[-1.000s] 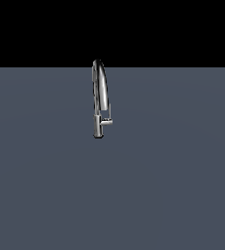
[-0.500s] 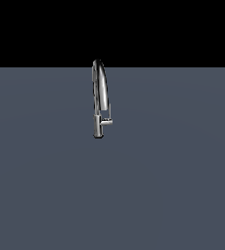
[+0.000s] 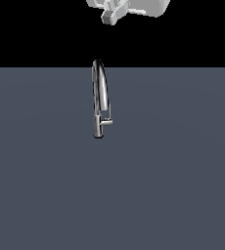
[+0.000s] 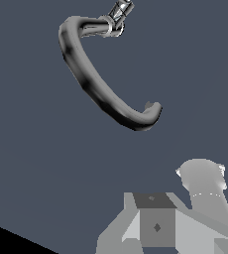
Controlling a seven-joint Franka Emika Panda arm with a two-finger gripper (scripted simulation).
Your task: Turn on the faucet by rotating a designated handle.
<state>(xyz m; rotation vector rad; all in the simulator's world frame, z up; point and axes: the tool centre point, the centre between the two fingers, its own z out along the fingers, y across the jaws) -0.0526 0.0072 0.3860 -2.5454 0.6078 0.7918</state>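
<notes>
arm (image 3: 134, 6) newly in view | faucet (image 3: 100, 97) well below fingers | finger state unclear

Bare simulated test scene: lone chrome faucet (image 3: 99, 100) on flat grey floor (image 3: 173, 185), black void behind.

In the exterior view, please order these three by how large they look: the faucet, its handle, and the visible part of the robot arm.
1. Faucet, tallest thing in view.
2. Robot arm, cut off by the picture's top edge, so only its visible part counts; it is wide but short, and its distance from the camera is unclear.
3. Handle, clearly smallest.
</notes>
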